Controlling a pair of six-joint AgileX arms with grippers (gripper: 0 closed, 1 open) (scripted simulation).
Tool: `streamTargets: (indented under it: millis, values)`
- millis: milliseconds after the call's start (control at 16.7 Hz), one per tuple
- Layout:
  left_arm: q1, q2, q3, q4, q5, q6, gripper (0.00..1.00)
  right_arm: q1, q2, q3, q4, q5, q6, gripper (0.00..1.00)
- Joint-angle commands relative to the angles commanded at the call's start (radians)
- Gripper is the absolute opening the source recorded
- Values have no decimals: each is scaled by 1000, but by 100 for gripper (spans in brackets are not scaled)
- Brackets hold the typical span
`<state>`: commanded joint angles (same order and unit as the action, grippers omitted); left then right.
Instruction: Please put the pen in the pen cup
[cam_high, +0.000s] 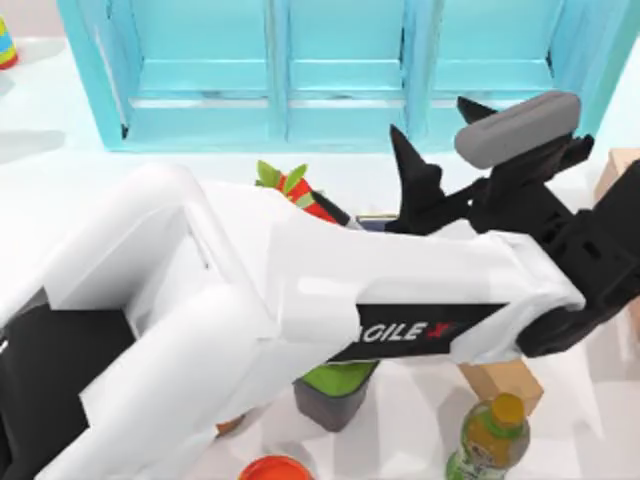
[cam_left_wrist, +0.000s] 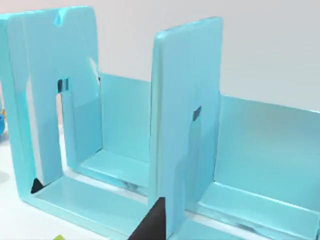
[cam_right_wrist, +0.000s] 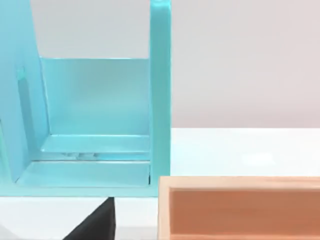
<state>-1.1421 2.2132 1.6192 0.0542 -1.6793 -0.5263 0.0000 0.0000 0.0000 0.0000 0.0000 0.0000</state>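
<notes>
pretty bright, even, flat rendered light, soft faint shadows on the white table (cam_high: 60, 140) by the turquoise rack (cam_high: 340, 75), mild sheen on its panels, left arm (cam_high: 200, 320) looks soft and blurry up close, no real glare

Far side of your table: glossy turquoise file rack with upright dividers (cam_high: 330, 70) | near edge, right of centre: green drink bottle with a yellow cap (cam_high: 492, 436) | just beside it: pale wooden box (cam_high: 505, 380) | near edge, centre: round orange-red lid (cam_high: 275, 468) | white tabletop (cam_high: 60, 170)
</notes>
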Motion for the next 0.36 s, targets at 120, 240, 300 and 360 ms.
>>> streamTargets:
  millis: [120,240,300,360]
  values:
    - [0,0,0,0,0,0,100,0,0,0,0,0,0,100]
    - [0,0,0,0,0,0,100,0,0,0,0,0,0,100]
    - [0,0,0,0,0,0,100,0,0,0,0,0,0,100]
    - [0,0,0,0,0,0,100,0,0,0,0,0,0,100]
